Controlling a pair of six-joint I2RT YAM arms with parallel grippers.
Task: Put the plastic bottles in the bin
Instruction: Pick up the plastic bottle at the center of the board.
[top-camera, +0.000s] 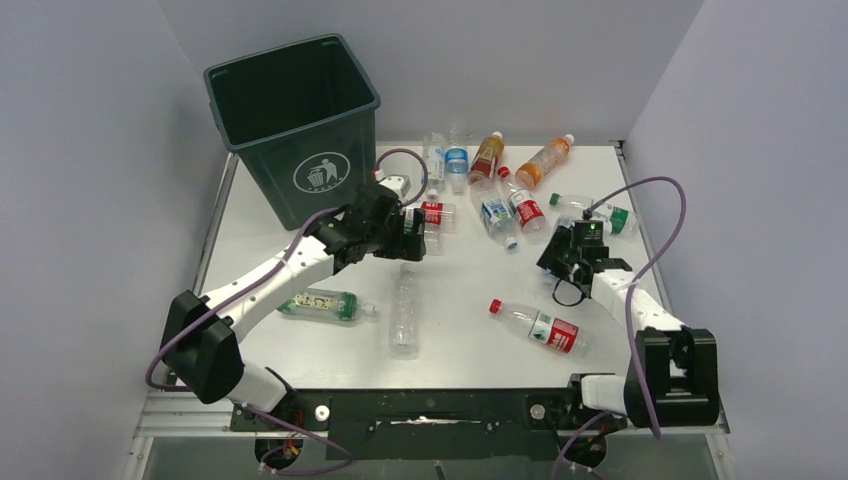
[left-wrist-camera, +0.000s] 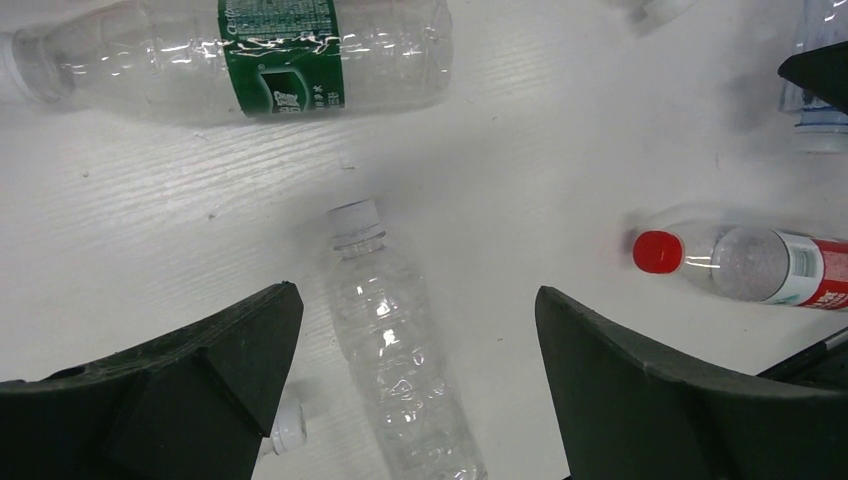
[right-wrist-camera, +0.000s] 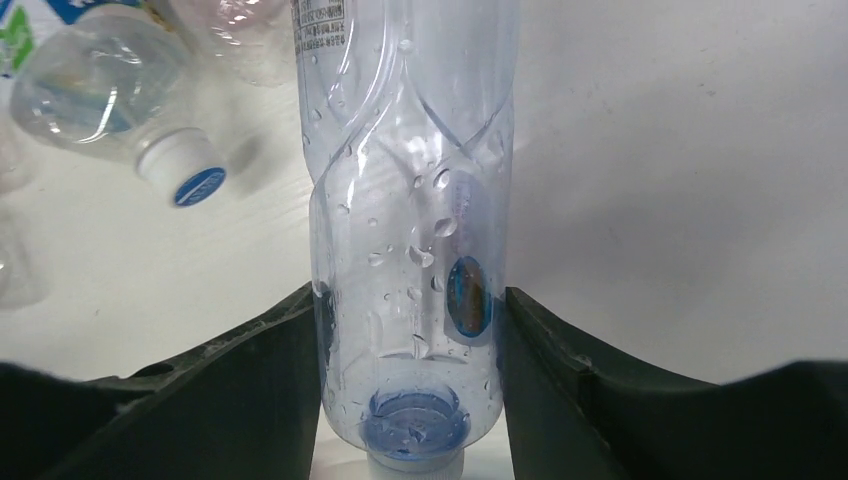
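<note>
The dark green bin (top-camera: 295, 120) stands at the back left. My left gripper (top-camera: 412, 240) (left-wrist-camera: 418, 292) hangs open above the table just right of the bin, holding nothing. Below its jaws lies a clear unlabelled bottle (left-wrist-camera: 395, 350) (top-camera: 405, 310). A green-labelled bottle (left-wrist-camera: 270, 50) (top-camera: 325, 303) and a red-capped bottle (left-wrist-camera: 740, 262) (top-camera: 540, 325) lie near it. My right gripper (top-camera: 558, 255) (right-wrist-camera: 410, 300) is shut on a clear wet bottle (right-wrist-camera: 410, 200) just above its white cap. I cannot tell whether that bottle is off the table.
More bottles lie at the back: two orange ones (top-camera: 487, 155) (top-camera: 545, 160), a blue-labelled one (top-camera: 456, 163), a red-labelled one (top-camera: 527, 210), a green-capped one (top-camera: 592, 212) and a blue-and-white-capped one (right-wrist-camera: 110, 100). Grey walls close in on both sides.
</note>
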